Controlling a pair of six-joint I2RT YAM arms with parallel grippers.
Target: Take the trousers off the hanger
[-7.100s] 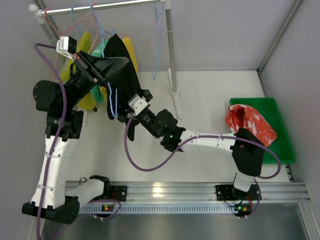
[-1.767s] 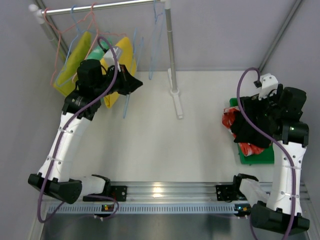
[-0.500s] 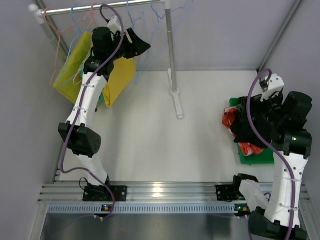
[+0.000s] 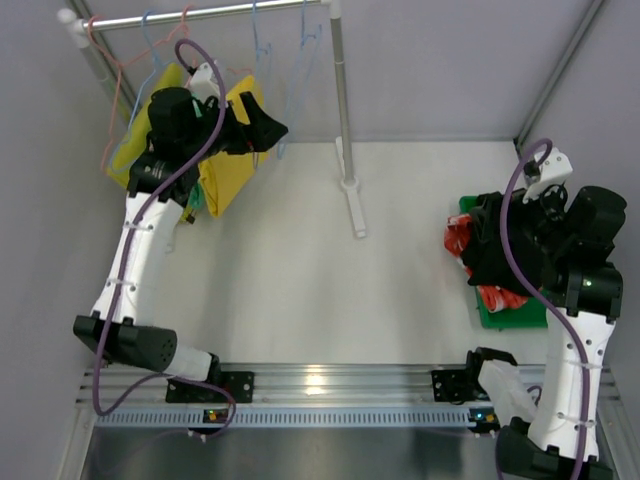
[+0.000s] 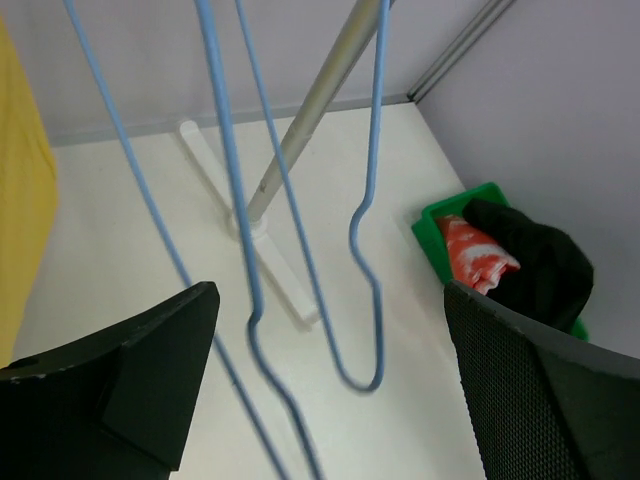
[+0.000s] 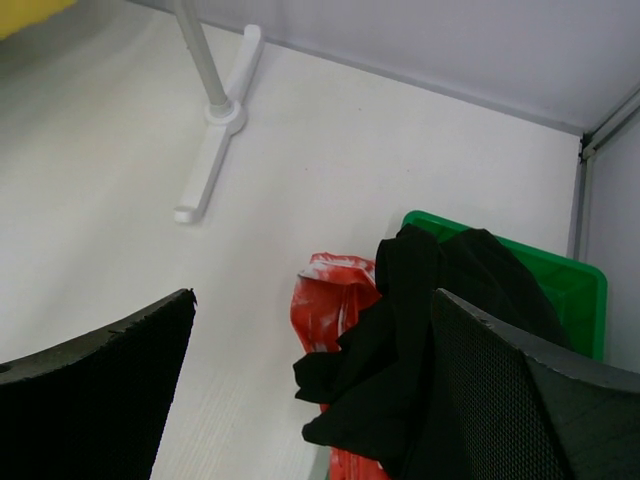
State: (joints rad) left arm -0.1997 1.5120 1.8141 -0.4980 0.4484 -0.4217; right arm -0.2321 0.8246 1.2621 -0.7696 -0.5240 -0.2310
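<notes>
The black trousers (image 4: pixel 503 262) lie crumpled in the green tray (image 4: pixel 512 312) at the right, on top of the red-orange patterned trousers (image 4: pixel 460 240). My right gripper (image 6: pixel 312 296) hovers open well above them, over the black trousers (image 6: pixel 440 330) and the red-orange pair (image 6: pixel 330 300). My left gripper (image 4: pixel 264 130) is open and empty beside the rack. Bare blue wire hangers (image 5: pixel 365 250) dangle in front of my left gripper (image 5: pixel 328 300), touching neither finger. The hangers (image 4: pixel 262 42) hang from the rail (image 4: pixel 200 14).
Two yellow pairs (image 4: pixel 232 160) and a green patterned pair (image 4: pixel 192 203) still hang at the rail's left end, close to the left arm. The rack's upright pole (image 4: pixel 344 100) and white foot (image 4: pixel 353 200) stand mid-table. Grey walls close in the sides.
My left gripper has opened, leaving the blue hanger on the rail, and has dropped down and left away from the rail. The right arm has moved right, over to the green tray.
</notes>
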